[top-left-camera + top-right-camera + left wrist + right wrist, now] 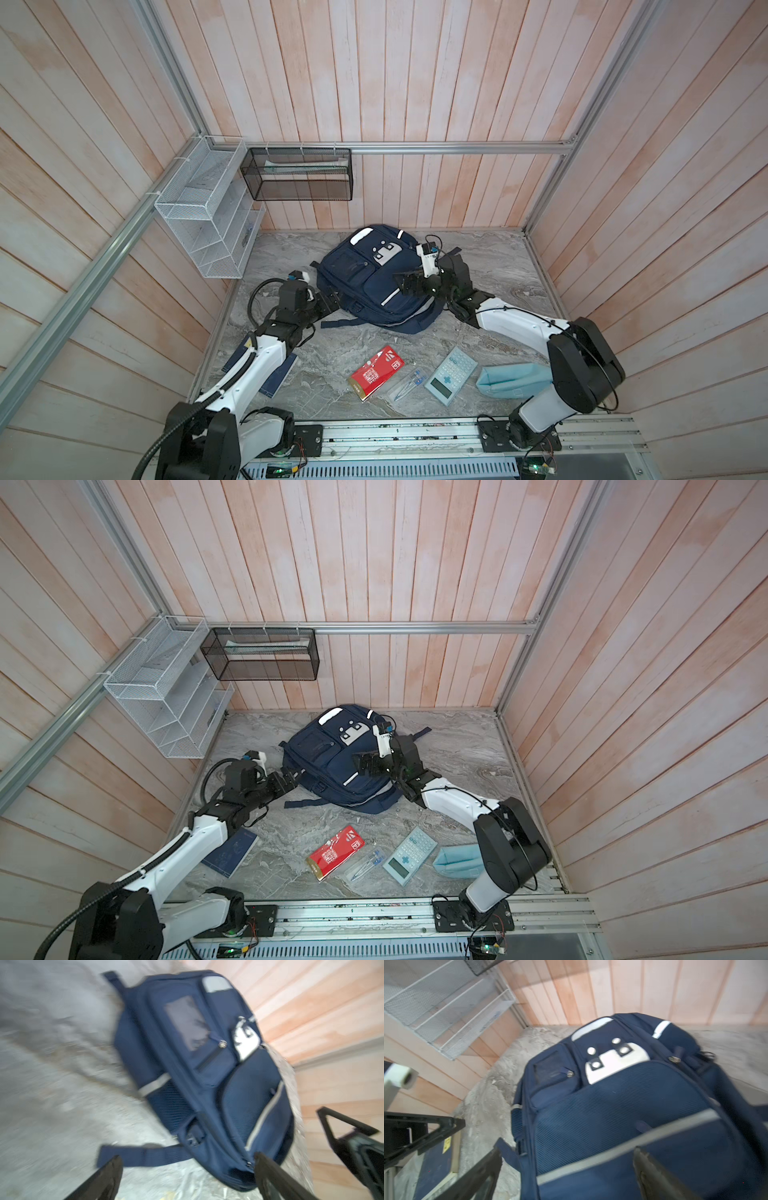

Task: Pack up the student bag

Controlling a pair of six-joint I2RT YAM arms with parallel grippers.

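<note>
"One student bag (374, 276), then. Where does it lie?"

"Front face up on the grey marble tabletop (498, 266), toward 12 o'clock and near the plank wall. Its white button patch shows on top, and a strap trails off its 7 o'clock corner."

"Both grippers?"

"The left gripper (332, 300) sits at the bag's 8 o'clock edge, jaws spread wide with nothing between them. The right gripper (402, 282) hovers over the bag's 3 o'clock side, above the big front pocket, jaws just as wide and empty. Whether either touches the fabric, I cannot tell."

"And around it?"

"At the bag's 6 o'clock lies a red packet (377, 372). Beside that are a clear plastic sleeve (405, 384) and a pale-blue calculator (451, 376). A light-blue pouch (511, 380) is at 5 o'clock, partly behind the right arm. A dark-blue booklet (230, 852) lies at 7 o'clock under the left arm. On the walls are a white wire rack (208, 208) at 10 o'clock and a black mesh basket (299, 174) at 11."
</note>
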